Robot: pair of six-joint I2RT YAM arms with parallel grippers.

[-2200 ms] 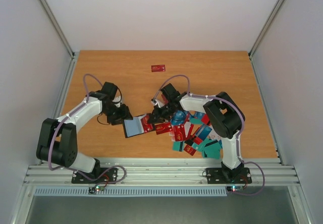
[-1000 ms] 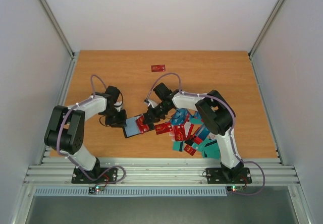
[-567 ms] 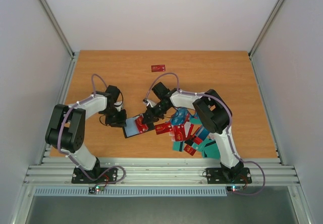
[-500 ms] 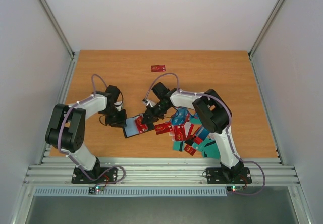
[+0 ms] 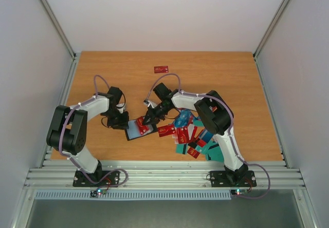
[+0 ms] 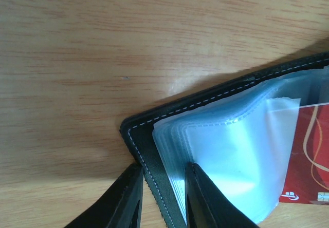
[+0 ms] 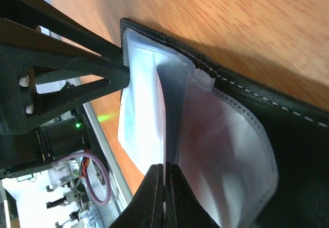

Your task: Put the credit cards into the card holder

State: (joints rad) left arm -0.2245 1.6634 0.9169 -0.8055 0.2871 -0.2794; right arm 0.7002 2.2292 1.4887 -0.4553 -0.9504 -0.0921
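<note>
The black card holder lies open at the table's middle, its clear sleeves fanned up. My left gripper is partly open over its left edge; in the left wrist view the fingers stand apart, astride the stitched cover's edge. My right gripper is shut on a red card and holds it over the sleeves. In the right wrist view the card shows edge-on, between sleeves of the holder. The card's red face also shows in the left wrist view.
A pile of several red, teal, blue and white cards lies right of the holder, under the right arm. One lone red card lies farther back. The table's near edge meets a metal rail.
My right gripper has moved a little left with the red card, staying over the holder. My left arm shifted early on, then held still on the holder.
</note>
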